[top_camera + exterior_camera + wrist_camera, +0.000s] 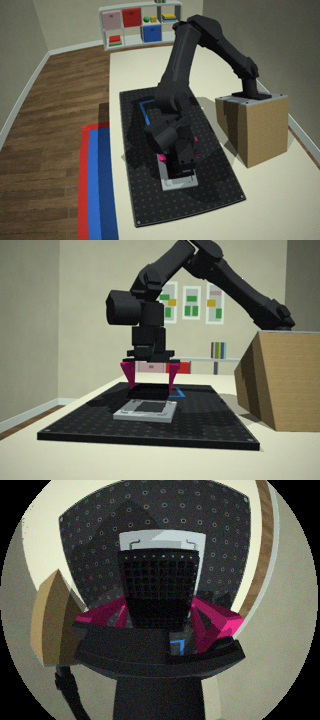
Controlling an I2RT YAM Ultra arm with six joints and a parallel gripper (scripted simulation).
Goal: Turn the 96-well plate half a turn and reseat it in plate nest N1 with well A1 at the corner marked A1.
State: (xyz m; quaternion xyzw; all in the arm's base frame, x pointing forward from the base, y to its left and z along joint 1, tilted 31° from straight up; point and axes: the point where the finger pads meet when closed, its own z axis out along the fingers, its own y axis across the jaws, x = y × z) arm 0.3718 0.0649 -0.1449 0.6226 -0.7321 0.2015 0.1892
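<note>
My gripper (151, 389), with magenta fingers, is shut on the black 96-well plate (149, 391) across its short sides and holds it level a little above the grey plate nest N1 (146, 411). The nest's dark inner field and its small locators are uncovered below the plate. In the wrist view the plate (160, 588) runs away from the camera between the two fingers, with the nest (160, 542) showing beyond its far end. In the top view the arm hides most of the plate (178, 169); the nest (179, 182) shows at its near end. I cannot make out the cut-off corner.
The blue taped outline B1 (178, 391) lies on the black perforated deck (149, 418) behind the nest, and also shows in the top view (145, 111). The arm's wooden pedestal (280, 379) stands to the right of the deck.
</note>
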